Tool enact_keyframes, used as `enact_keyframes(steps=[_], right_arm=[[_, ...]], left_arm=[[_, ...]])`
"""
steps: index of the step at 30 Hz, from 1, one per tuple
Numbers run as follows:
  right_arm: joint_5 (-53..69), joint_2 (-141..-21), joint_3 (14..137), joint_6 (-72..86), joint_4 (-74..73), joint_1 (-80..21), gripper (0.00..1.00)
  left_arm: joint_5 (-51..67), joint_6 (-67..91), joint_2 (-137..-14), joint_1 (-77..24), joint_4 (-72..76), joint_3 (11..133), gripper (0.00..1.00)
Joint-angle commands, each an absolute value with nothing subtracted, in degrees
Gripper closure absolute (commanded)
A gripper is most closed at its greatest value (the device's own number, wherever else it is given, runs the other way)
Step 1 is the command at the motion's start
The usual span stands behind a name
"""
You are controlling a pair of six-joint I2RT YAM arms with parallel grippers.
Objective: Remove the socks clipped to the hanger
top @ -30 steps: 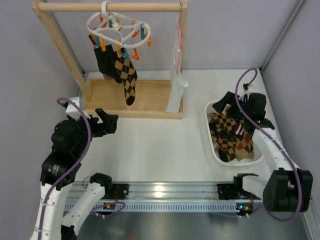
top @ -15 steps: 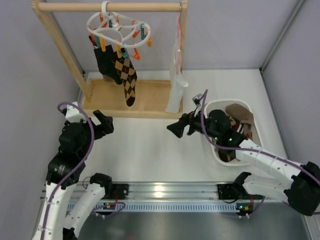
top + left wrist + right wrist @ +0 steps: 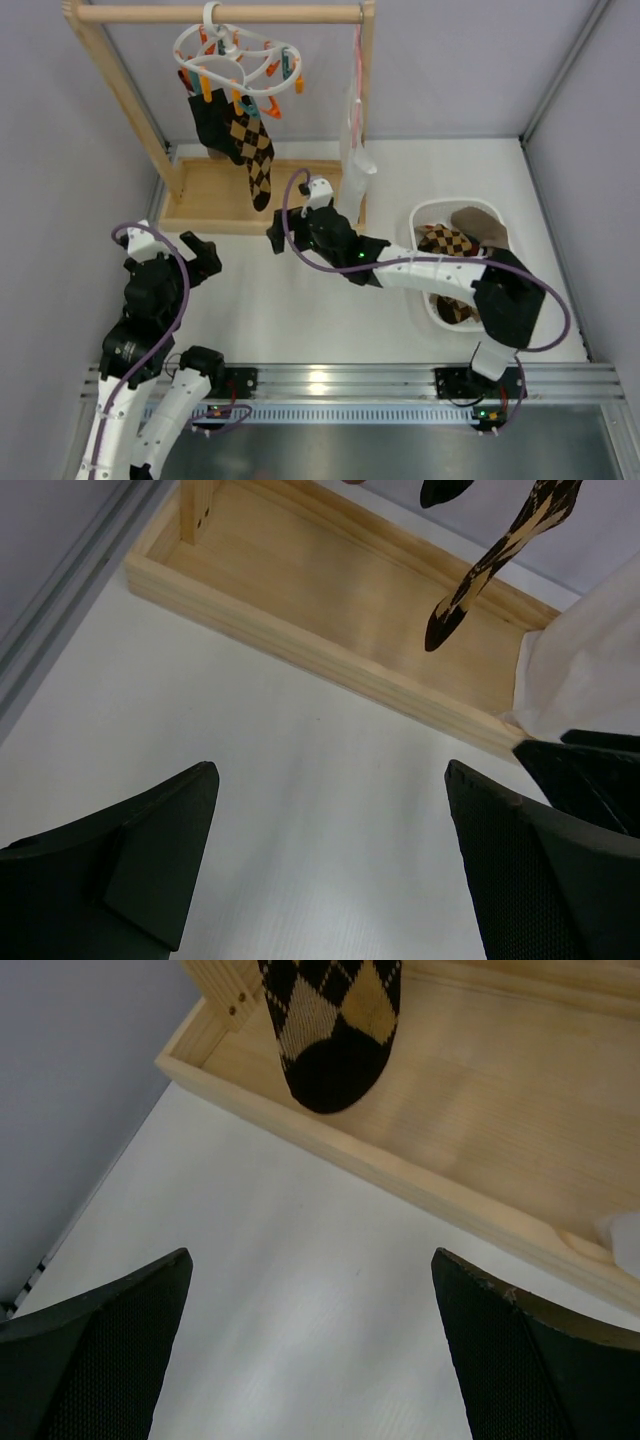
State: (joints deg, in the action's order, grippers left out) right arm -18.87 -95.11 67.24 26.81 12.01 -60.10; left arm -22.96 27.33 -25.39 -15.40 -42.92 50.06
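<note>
Fingers [image 3: 100, 1350] spread wide on the right gripper [image 3: 310, 1260], nothing between them, and it's the same on the left gripper [image 3: 330, 770]: jaws fully apart, only bare surface in the gap.

Biggest first: the white table [image 3: 330, 300] fills the floor of the scene. At its far left stands the wooden rail frame [image 3: 220, 14], its tray base [image 3: 300, 195] lying flat on the table. Over on the right sits the white basket [image 3: 440, 204], holding loose socks [image 3: 450, 240] – a checked one and a plain brown one show.

A white cloth [image 3: 355, 165] on a pink strap hangs at the frame's right post.

Now the hanger [image 3: 240, 50] – hooked on the rail, far left, orange and teal clips round its ring. Two socks are clipped there: a black sock [image 3: 210, 130] and, just right of it, a checked sock [image 3: 255, 160] dangling over the tray.

The right arm stretches leftward across the table, and its gripper [image 3: 277, 240] sits just near of the tray's front edge, beneath that checked toe [image 3: 335, 1020]. The left gripper [image 3: 200, 250] is near the tray's near-left corner, apart from it.
</note>
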Motion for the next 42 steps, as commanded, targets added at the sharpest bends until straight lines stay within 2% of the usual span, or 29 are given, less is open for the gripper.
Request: enact_keyframes(steps=[1,5,11,15,19,20,22,23,26,31,34,38,42], right_arm=[[-20.9,-104.4,80.4,26.4,11.8,-60.2,0.01],[-28.9,-114.3,94.5,23.0,2.3,-61.2,0.01],[-40.7,-126.2,107.4,17.2,1.7,-60.3,0.01],[-40.1,-133.8,117.7,13.9,0.1,-59.0,0.13],[-37.8,-134.8,118.8,13.5,2.3,-57.4,0.41],[-37.8,-134.4,118.2,13.2,3.2,-57.5,0.51],[-37.0,-132.2,114.8,12.9,5.4,-57.5,0.65],[-36.4,-131.2,111.7,12.7,7.8,-57.7,0.81],[-36.0,-126.4,105.0,11.8,13.1,-58.4,0.98],[-31.2,-117.3,96.0,11.0,15.7,-59.7,1.0],[-26.9,-112.1,90.3,11.2,15.7,-60.4,1.0],[-15.3,-104.3,81.1,10.5,15.8,-60.6,1.0],[-9.8,-97.7,74.0,11.6,15.5,-60.6,1.0]], left_arm=[[-23.9,28.0,-23.7,-15.1,-40.1,49.6,0.02],[-23.2,28.1,-22.1,-15.1,-40.1,49.3,0.02],[-22.1,28.1,-21.4,-15.1,-40.1,49.1,0.02],[-21.4,28.0,-21.5,-15.1,-40.0,49.1,0.02],[-20.7,27.8,-21.7,-15.1,-39.6,49.0,0.02],[-20.7,27.8,-21.6,-15.1,-39.6,49.0,0.02],[-20.5,27.9,-21.8,-15.1,-39.6,49.1,0.02],[-20.4,27.8,-21.8,-15.1,-39.4,49.1,0.02],[-20.0,27.7,-22.7,-15.0,-39.2,49.9,0.02],[-15.7,28.8,-26.8,-15.1,-39.3,55.6,0.02],[-10.4,29.3,-31.5,-15.1,-38.5,64.2,0.02],[-5.1,28.6,-39.8,-15.1,-38.6,78.5,0.02],[-4.1,28.6,-48.3,-15.1,-38.5,87.2,0.02]])
